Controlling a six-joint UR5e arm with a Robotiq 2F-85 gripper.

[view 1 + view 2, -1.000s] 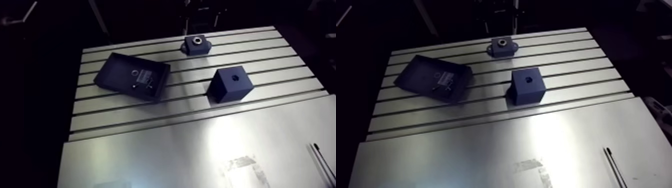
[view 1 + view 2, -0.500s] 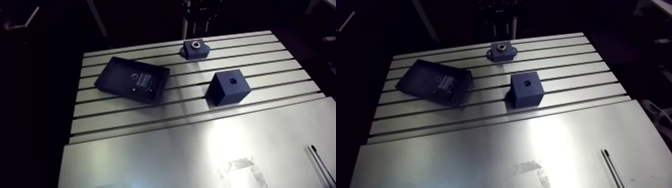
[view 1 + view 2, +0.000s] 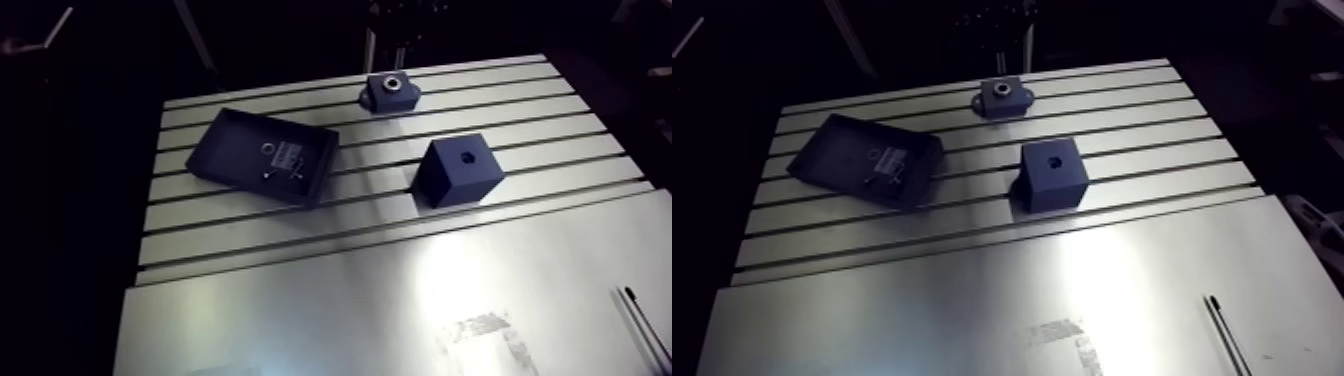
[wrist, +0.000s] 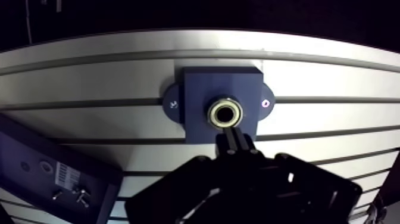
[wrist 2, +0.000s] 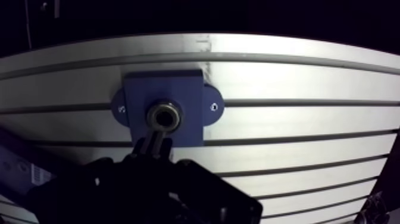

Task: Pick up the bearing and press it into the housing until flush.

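**Wrist camera: my gripper is black and blocky, with two slim fingers**

From my console the gripper (image 4: 234,134) reads as matte black all over. Its body is broad and angular. Bevelled shoulders slope away on either side behind the fingertips, and faint grey highlights trace their edges. One shoulder shows a few small recesses cut into the casing. The two fingers (image 4: 240,143) are narrow, flat-sided bars, far slimmer than the body behind them. They lie side by side with only a thin dark seam between them. Finer detail on the casing is lost in shadow.
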